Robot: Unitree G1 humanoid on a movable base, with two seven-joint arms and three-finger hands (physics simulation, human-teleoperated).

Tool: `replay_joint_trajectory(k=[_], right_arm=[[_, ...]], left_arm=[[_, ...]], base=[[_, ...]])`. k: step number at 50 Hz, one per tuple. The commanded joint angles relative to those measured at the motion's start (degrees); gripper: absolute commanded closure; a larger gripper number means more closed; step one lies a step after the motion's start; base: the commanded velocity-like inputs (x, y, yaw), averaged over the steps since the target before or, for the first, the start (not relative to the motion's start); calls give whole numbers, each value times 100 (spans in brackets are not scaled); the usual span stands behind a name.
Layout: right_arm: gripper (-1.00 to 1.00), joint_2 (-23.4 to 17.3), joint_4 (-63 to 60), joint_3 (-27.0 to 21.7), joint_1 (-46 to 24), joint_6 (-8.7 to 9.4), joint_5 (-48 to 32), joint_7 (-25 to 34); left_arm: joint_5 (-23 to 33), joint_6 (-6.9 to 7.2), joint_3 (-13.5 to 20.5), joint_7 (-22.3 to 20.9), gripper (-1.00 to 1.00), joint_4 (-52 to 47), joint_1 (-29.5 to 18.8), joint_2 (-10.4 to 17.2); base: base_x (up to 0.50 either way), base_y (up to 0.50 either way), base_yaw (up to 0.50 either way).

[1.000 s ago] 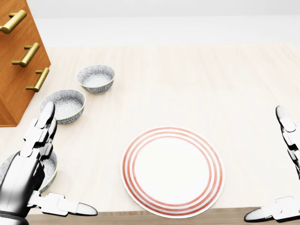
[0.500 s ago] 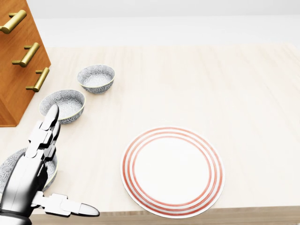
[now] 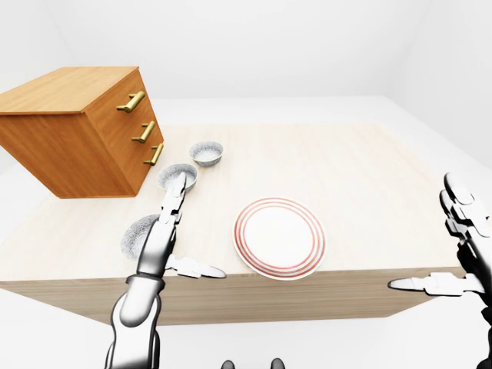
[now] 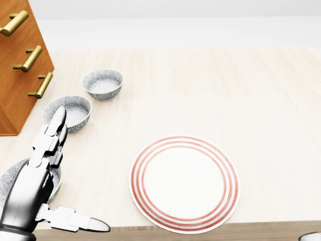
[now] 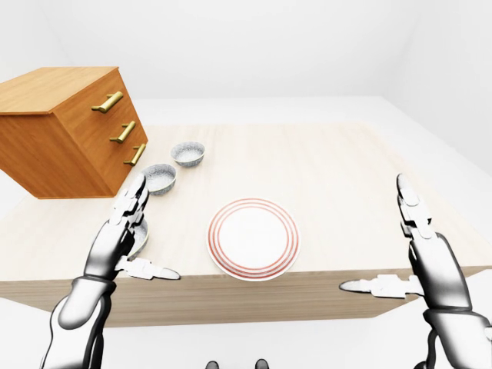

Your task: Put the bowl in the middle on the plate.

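Mid-reach with left hand splayed wide and empty above nearest bowl, fingertips just short of middle bowl (second of three beside dresser). Same for right hand: wide, empty, off table edge. Next, likely: extend further, close on rim, carry right to plate.

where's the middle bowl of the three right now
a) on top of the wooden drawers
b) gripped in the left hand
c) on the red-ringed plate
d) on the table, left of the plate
d: in the head view the middle bowl sits on the table, up and to the left of the plate, and the open left hand near it holds nothing.
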Motion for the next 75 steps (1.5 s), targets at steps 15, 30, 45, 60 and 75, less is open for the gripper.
replay_joint_trajectory(k=[15, 30, 45, 60, 75], right_arm=[[-100, 114, -216, 55, 96, 0, 317, 1], [-100, 182, -246, 41, 181, 0, 395, 308], [-100, 214, -252, 44, 220, 0, 418, 453], [-100, 236, -239, 69, 246, 0, 357, 485], [-100, 284, -117, 98, 245, 0, 339, 447]], left_arm=[[-3, 0, -45, 23, -100, -18, 44, -10], [179, 0, -240, 69, -100, -102, 72, -10], [151, 0, -168, 133, -100, 185, 56, -13], [150, 0, -202, 117, -100, -49, 29, -25], [145, 0, -240, 150, -100, -64, 61, -38]], base=[[0, 0, 0], [0, 0, 0], [13, 0, 0], [31, 0, 0], [23, 2, 0]])
